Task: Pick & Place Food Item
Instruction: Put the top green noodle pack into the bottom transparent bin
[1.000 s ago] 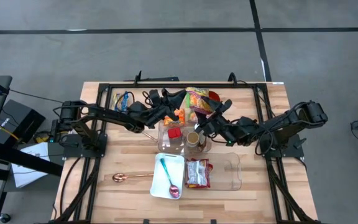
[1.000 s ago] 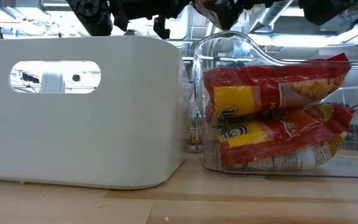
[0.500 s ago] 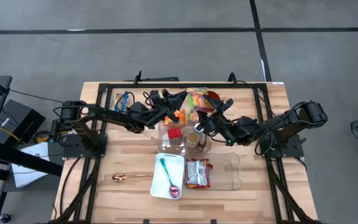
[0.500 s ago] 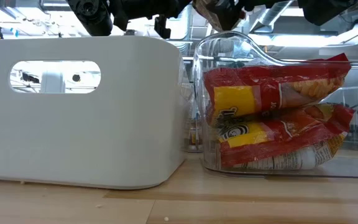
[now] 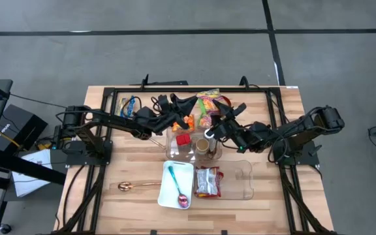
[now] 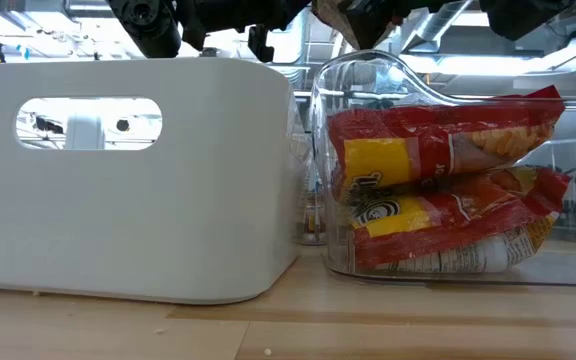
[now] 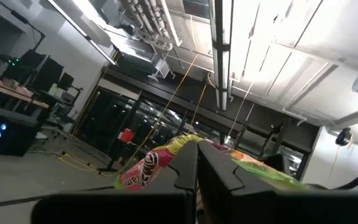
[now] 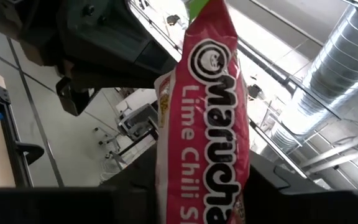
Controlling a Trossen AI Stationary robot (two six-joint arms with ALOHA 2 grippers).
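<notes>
A pink and green ramen packet (image 5: 207, 108) hangs in the air above the clear containers in the middle of the table. My left gripper (image 5: 193, 111) reaches in from the table's left and is shut on it; in the left wrist view the packet (image 7: 157, 165) shows past the shut fingers. My right gripper (image 5: 219, 116) comes from the table's right, and its fingers stand on either side of the packet (image 8: 207, 112), closed against it. The low view shows only the dark arms along its top edge. My left gripper pinches the packet's near edge (image 7: 182, 149) between its two shut fingers, coming from the table's left and slanting slightly upward. The packet is lifted clear of the table. My right gripper has the packet's flat front and back between its fingers, a printed side toward the wrist camera. It comes roughly level from the table's right. The packet stands upright between the fingers, clear of everything below.
Below the grippers stand clear containers with a red-lidded item (image 5: 183, 139) and a brown cup (image 5: 203, 145). Nearer are a white tray (image 5: 168, 196) with a teal spoon, a clear bin (image 5: 240, 183) with a red snack bag, and a copper spoon (image 5: 132, 186).
My right gripper has shut its fingers onto the packet, which now looks narrower from above than a second ago. Both arms have stayed in place.
</notes>
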